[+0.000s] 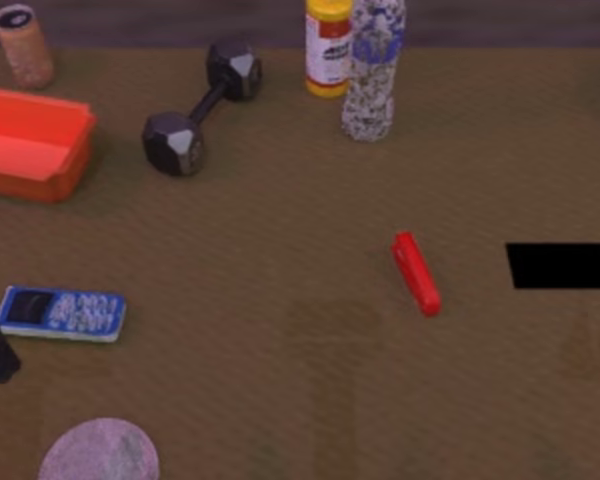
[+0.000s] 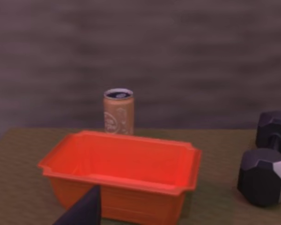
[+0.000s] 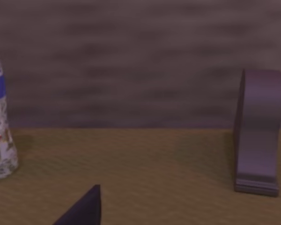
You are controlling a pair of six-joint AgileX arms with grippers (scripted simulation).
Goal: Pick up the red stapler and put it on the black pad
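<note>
Red stapler (image 1: 416,273), a small narrow bright bar, lies tilted on the brown table (image 1: 280,330), right of centre. Just beside it, apart, sits the flat black rectangular pad (image 1: 561,265). Neither claw's state can be told.

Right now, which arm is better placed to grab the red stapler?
Probably the right. The red stapler lies on the top view's right half, beside the black pad at the right edge, so both ends of the move are on its side.
</note>
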